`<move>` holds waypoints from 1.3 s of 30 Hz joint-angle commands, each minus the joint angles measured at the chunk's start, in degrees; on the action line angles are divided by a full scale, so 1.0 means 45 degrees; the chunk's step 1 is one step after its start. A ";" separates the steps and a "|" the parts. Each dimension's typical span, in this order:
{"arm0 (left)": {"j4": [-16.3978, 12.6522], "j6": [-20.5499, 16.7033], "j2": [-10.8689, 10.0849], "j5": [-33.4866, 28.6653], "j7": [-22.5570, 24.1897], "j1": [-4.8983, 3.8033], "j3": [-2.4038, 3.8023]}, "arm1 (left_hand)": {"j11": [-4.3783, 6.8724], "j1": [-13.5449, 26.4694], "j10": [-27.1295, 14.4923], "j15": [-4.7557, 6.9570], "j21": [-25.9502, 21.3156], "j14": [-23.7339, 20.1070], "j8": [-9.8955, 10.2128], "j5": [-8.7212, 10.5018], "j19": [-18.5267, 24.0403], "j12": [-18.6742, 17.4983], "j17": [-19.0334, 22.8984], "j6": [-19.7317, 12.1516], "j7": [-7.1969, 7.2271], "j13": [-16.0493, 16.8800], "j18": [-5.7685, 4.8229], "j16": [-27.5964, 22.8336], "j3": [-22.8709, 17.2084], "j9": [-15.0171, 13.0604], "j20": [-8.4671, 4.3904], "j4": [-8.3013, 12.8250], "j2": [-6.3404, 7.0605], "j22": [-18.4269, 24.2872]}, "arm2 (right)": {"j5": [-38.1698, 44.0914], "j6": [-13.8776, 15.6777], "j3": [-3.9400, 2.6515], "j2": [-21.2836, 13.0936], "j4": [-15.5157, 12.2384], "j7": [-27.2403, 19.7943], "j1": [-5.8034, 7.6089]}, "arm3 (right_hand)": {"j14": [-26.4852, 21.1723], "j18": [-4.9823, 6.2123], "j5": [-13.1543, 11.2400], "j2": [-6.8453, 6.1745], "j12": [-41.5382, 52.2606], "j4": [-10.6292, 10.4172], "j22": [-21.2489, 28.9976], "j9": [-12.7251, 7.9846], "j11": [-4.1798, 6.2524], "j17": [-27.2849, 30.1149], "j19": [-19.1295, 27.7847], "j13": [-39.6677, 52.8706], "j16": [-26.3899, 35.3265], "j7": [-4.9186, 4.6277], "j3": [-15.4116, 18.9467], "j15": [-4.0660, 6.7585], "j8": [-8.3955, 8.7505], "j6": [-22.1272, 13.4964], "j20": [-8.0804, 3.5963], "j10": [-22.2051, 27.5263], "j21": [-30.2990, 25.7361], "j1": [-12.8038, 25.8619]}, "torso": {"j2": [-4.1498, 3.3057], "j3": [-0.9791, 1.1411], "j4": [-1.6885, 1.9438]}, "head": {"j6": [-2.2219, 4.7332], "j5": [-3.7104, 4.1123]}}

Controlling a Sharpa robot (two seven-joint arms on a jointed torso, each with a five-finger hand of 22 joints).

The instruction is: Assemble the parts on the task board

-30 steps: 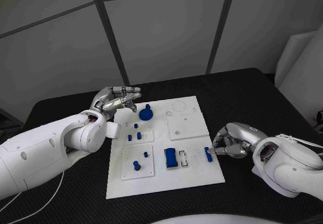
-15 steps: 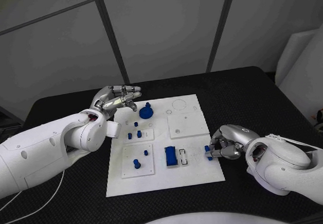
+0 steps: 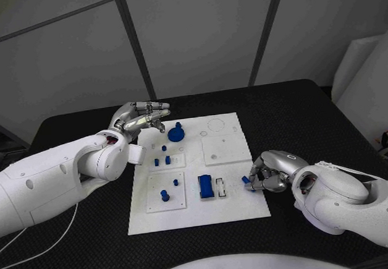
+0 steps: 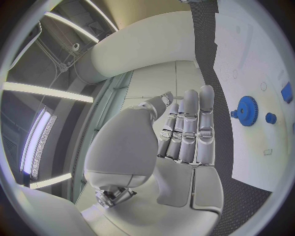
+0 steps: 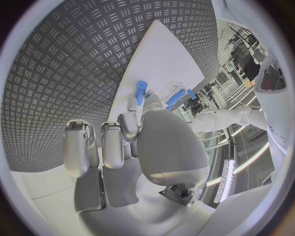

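The white task board (image 3: pixel 238 211) lies in the middle of the black table. My right hand (image 3: pixel 270 172) sits at the board's right edge and pinches a small blue peg (image 3: pixel 248 181) with its fingertips. The right wrist view shows that peg (image 5: pixel 140 92) sticking out past the fingertips (image 5: pixel 132 105) over the board (image 5: pixel 161 58). My left hand (image 3: pixel 139 119) hovers at the board's far left corner with straight fingers (image 4: pixel 191 120), holding nothing. Just right of that hand a blue gear (image 3: pixel 175 134) (image 4: pixel 248 110) sits on the board.
A blue block (image 3: pixel 204 188) stands beside a white slotted piece (image 3: pixel 220 188) near the board's middle. Small blue pegs (image 3: pixel 165 162) stand in the left-hand plates, with two more blue pieces (image 3: pixel 165 197) nearer the front. Black table surrounds the board.
My right hand has moved only slightly at the board's edge and kept its fingertips closed on the blue peg, which has shifted slightly. The left hand has stayed put.
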State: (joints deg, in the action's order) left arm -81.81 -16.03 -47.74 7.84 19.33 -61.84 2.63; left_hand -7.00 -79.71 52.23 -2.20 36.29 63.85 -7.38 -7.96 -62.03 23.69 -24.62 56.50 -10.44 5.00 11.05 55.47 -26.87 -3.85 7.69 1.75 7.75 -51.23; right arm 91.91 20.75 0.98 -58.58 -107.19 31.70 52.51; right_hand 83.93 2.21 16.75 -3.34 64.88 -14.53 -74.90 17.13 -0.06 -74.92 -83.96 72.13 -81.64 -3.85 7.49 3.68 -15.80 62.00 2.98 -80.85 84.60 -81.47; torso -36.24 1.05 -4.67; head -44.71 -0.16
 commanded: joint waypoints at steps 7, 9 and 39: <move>-0.0045 0.0141 -0.0026 -0.0018 0.0109 -0.0013 0.0008 | -0.0031 -0.0020 -0.0090 0.0001 -0.0074 -0.0087 0.0037 -0.0021 0.0087 0.0039 0.0015 -0.0093 -0.0016 -0.0017 -0.0126 0.0075 0.0104 0.0003 -0.0035 -0.0006 -0.0100 0.0017 | 0.1538 -0.1630 0.0112 0.0271 0.0131 0.0898 -0.0136 | 0.0775 -0.0135 -0.1445 0.0252 -0.0164 0.0966 -0.2267 -0.0068 0.0135 -0.0389 -0.0321 -0.0035 -0.0136 -0.0037 -0.1028 0.0103 0.0262 0.0234 -0.0131 0.0063 0.0112 -0.1850 | 0.0001 0.0004 -0.0002 | -0.0003 0.0021; -0.0048 0.0145 -0.0032 -0.0018 0.0108 -0.0012 0.0008 | -0.0031 -0.0020 -0.0090 0.0001 -0.0074 -0.0087 0.0037 -0.0021 0.0087 0.0039 0.0015 -0.0093 -0.0016 -0.0017 -0.0126 0.0075 0.0104 0.0003 -0.0035 -0.0006 -0.0100 0.0017 | 0.1836 -0.1847 0.0112 0.0353 0.0147 0.1107 -0.0138 | 0.0772 -0.0135 -0.1430 0.0237 -0.0189 0.0963 -0.2269 -0.0073 0.0131 -0.0378 -0.0322 -0.0051 -0.0129 -0.0042 -0.1064 0.0099 0.0277 0.0243 -0.0126 0.0073 0.0113 -0.1846 | 0.0011 0.0000 -0.0005 | -0.0009 0.0025; -0.0043 0.0116 -0.0011 -0.0018 0.0119 0.0002 0.0009 | -0.0030 -0.0014 -0.0112 -0.0001 -0.0082 -0.0099 0.0027 -0.0024 0.0091 0.0080 0.0038 -0.0090 -0.0013 -0.0020 -0.0125 0.0097 0.0121 -0.0001 -0.0030 -0.0008 -0.0121 0.0019 | -0.1250 0.1696 0.0061 0.0193 -0.0978 0.0927 -0.0100 | 0.0831 -0.0214 0.1964 -0.0468 -0.0124 -0.0407 -0.2534 0.0067 0.0259 -0.0666 -0.0570 0.0081 -0.0270 0.0121 -0.3128 0.0199 0.0610 0.0605 -0.0206 -0.0206 0.0357 -0.0326 | -0.0005 -0.0007 0.0016 | 0.0041 -0.0046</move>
State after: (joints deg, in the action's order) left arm -81.87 -15.98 -47.79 7.84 19.33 -61.75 2.63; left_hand -7.21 -79.71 52.02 -2.20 36.29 63.85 -7.38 -7.96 -62.03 23.69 -24.50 56.50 -10.44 5.00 11.05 55.70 -26.54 -3.85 7.69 1.74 7.75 -51.23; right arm 90.94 23.27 1.31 -57.90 -111.35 37.30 52.00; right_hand 83.84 2.20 25.42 -5.61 64.12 -16.32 -74.90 16.59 1.15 -74.90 -83.95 72.45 -82.57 -3.49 -6.29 4.22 -12.88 64.06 2.54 -81.28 85.92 -83.49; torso -36.19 0.98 -4.62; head -44.53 -0.31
